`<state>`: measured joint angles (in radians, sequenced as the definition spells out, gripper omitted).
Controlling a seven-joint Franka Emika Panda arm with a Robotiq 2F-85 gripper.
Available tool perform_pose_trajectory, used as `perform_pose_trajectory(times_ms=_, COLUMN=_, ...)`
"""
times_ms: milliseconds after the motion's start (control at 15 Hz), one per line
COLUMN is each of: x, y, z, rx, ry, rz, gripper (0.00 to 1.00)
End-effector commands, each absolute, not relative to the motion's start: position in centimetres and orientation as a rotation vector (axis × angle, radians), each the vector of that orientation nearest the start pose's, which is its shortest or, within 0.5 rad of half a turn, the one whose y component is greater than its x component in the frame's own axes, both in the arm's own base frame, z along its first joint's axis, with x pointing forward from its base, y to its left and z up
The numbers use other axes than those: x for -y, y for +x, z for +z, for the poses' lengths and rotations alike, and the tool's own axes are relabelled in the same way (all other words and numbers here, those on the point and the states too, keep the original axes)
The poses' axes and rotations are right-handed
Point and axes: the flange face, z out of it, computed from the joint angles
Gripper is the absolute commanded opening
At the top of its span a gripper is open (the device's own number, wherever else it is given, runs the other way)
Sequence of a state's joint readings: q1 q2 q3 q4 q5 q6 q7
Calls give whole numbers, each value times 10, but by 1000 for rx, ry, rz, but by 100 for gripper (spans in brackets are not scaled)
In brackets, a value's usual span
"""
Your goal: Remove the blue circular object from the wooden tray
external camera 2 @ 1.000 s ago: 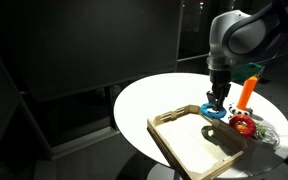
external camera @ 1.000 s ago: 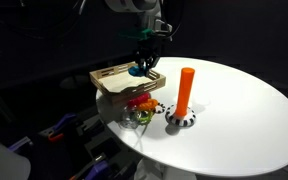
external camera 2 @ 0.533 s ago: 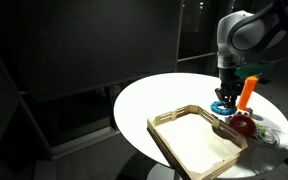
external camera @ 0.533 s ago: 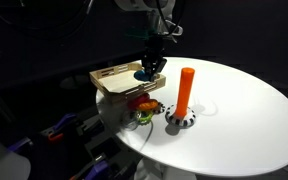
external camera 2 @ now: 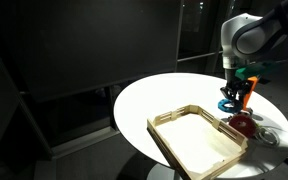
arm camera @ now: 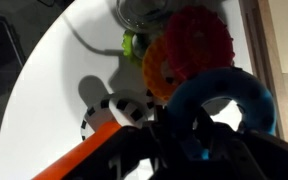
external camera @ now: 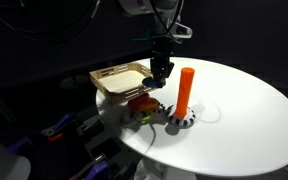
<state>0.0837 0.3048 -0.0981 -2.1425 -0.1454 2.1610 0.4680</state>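
Observation:
My gripper is shut on the blue circular object, a light-blue ring, and holds it in the air just past the far corner of the wooden tray, next to the orange peg. In the wrist view the ring hangs from my dark fingers above the white table. In an exterior view my gripper sits between the tray and the peg. The tray's bottom is bare.
The peg stands on a black-and-white checkered base. A red ring with orange and green pieces lies beside the tray; it also shows in the wrist view. The round white table stretches beyond the peg.
My gripper has kept its height with the blue ring and moved sideways over the tray's rim toward the orange peg.

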Motion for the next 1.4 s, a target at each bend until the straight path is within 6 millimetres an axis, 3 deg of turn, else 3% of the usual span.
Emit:
perform_pose_trajectory(times_ms=0, x=16, y=543, z=235, rx=-704, ry=-3293, rz=443, gripper=10)
perform_pose_trajectory(times_ms=467, x=7, y=542, z=215, rx=-686, ry=-3311, rz=499, gripper=11)
perform_pose_trajectory(times_ms=733, x=1, y=545, z=212, rx=-658, ry=-3313, rz=514, gripper=61)
perform_pose_trajectory(times_ms=1067, x=-5, y=547, z=213, rx=-622, ry=-3308, rz=517, gripper=99)
perform_pose_trajectory(times_ms=1333, x=-14, y=548, z=219, rx=-516, ry=-3276, rz=520, gripper=100)
